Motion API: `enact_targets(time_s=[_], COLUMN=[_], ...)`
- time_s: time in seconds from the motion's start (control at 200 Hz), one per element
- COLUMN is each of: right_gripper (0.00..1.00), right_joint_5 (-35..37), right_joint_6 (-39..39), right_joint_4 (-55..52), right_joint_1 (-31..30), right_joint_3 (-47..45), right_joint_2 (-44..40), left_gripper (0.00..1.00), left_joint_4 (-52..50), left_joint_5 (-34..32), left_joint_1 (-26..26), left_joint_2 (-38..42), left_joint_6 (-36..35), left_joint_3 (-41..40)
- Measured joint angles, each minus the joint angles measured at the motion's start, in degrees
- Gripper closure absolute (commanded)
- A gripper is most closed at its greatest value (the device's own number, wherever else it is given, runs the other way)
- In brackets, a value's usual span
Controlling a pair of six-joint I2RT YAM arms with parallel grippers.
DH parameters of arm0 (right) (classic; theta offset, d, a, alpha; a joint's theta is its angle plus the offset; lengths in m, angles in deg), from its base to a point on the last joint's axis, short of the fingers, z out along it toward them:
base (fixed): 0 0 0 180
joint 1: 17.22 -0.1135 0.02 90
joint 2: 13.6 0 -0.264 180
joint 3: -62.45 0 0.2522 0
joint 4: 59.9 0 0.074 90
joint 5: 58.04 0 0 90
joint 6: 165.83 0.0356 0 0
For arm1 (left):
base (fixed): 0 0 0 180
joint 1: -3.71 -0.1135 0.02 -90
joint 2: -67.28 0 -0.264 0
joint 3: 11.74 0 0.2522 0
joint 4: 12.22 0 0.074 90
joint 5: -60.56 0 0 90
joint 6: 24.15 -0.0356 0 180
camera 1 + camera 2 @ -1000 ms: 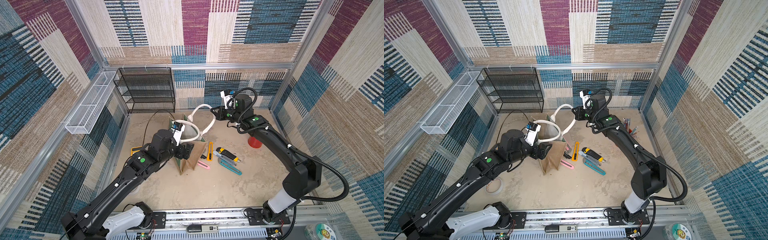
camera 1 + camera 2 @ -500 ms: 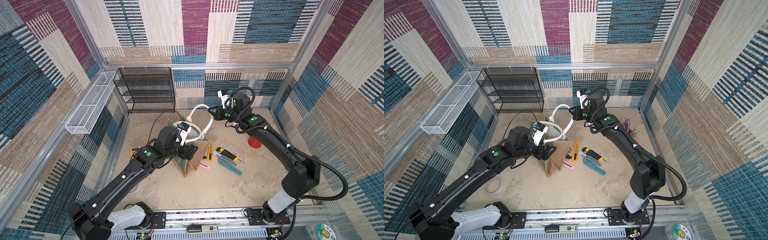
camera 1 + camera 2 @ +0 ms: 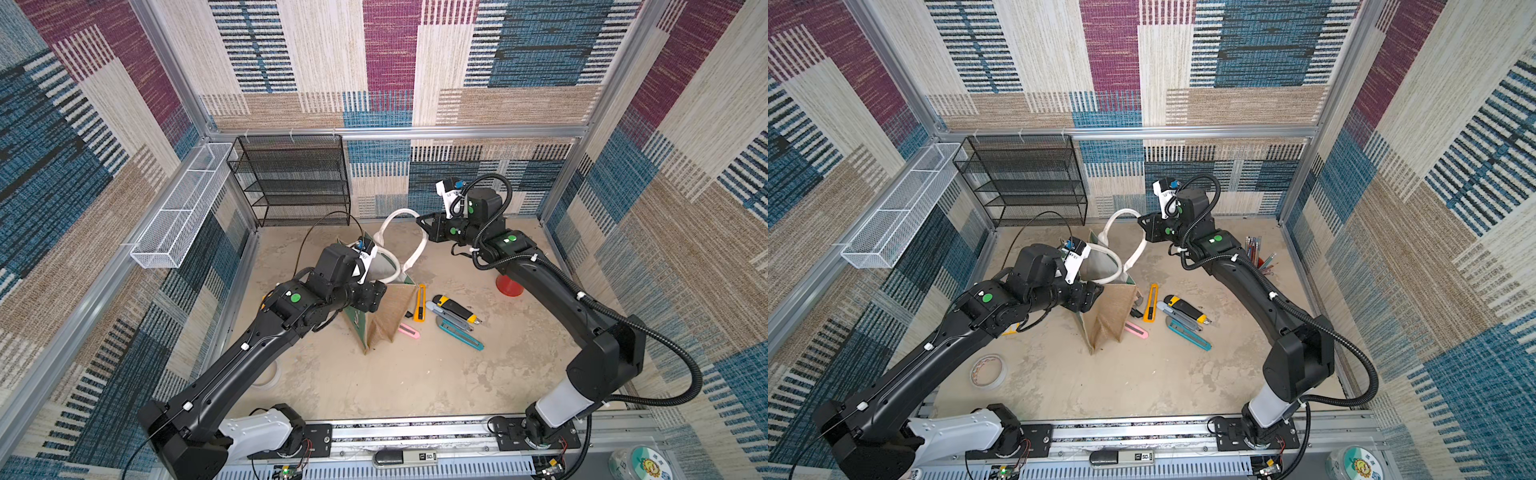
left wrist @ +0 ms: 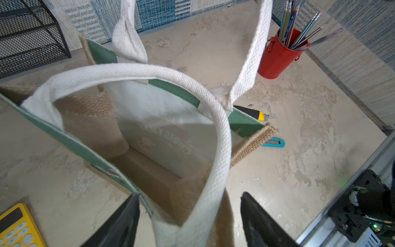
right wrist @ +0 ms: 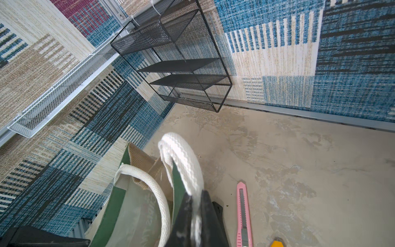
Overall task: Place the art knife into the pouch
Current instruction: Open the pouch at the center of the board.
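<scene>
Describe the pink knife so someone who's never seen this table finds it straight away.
Start at the tan bag in the middle. Several knives lie beside it, towards the red cup. The pink knife lies closest to the bag's base, and it is the front one of two pink ones.

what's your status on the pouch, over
Right gripper shut on far handle, held up. Left gripper open, straddling near handle. Pouch upright, no knife inside; knives on table beside it. Near handle loops across the mouth.
</scene>
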Motion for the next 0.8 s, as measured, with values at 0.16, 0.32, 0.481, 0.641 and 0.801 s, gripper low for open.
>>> enact_targets(time_s=[0.16, 0.32, 0.481, 0.641, 0.801], right_gripper=[1.0, 1.0, 1.0, 1.0, 1.0], right_joint_5=[0.1, 0.1, 0.2, 0.6, 2.1], right_joint_6=[0.0, 0.0, 0.0, -0.1, -0.3], right_joint_4=[0.1, 0.1, 0.3, 0.5, 0.5], right_joint_1=[0.0, -0.1, -0.1, -0.2, -0.5], right_joint_3=[-0.1, -0.4, -0.9, -1.7, -3.1], right_joint_2=[-0.2, -0.4, -0.9, -1.5, -2.5], left_gripper=[0.24, 0.29, 0.37, 0.43, 0.45], left_joint_4=[-0.9, -3.0, -4.2, -5.3, -5.6], left_joint_5=[-2.6, -5.6, -9.1, -12.0, -12.8], left_joint_1=[0.0, 0.0, 0.0, 0.0, 0.0], left_joint_2=[-1.1, -3.7, -4.4, -4.3, -4.3], left_joint_6=[0.1, 0.1, 0.0, 0.0, 0.0], left_joint_3=[0.0, 0.5, 1.6, 2.5, 2.8])
